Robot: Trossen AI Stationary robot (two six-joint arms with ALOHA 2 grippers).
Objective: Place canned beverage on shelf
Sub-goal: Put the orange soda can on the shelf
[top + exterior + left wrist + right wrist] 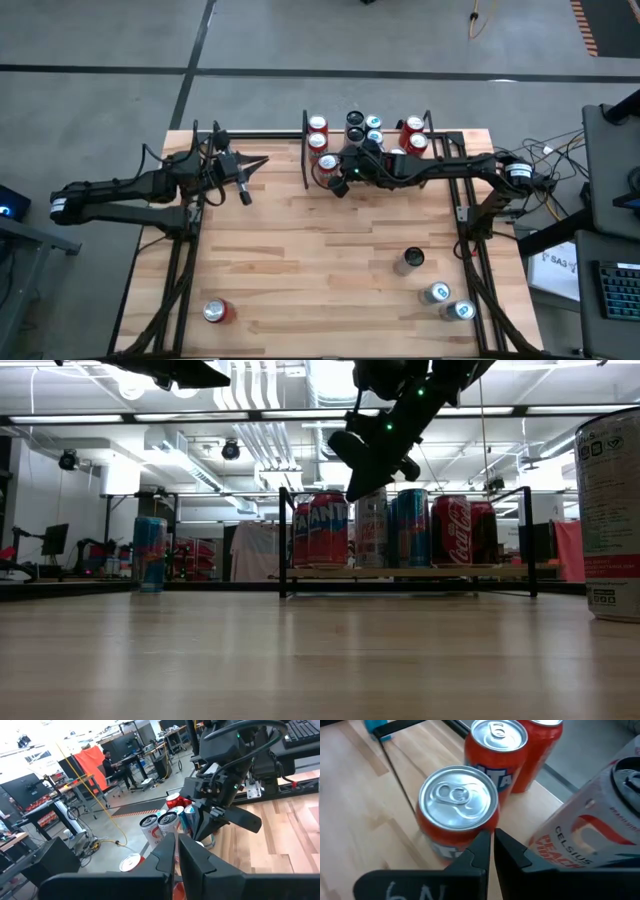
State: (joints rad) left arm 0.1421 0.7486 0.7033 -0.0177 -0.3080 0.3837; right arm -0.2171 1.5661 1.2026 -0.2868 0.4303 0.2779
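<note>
The shelf (306, 160), a light board with black rails, stands at the table's far middle and holds several upright cans (318, 126). In the low view they stand in a row on its board (400, 572). My right gripper (493, 842) is shut and empty. It slants down just above an orange can (457, 805) at the shelf's near left corner, and I see no touch. A white Celsius can (590, 835) stands beside it. My left gripper (176, 855) is shut and empty, held level above the table's far left (256, 166).
Loose cans stand on the tabletop: a red one (214, 311) near the front left, a dark one (410, 260) right of the middle, and two silver ones (436, 293) (460, 310) at the front right. Bare wood lies between the arms.
</note>
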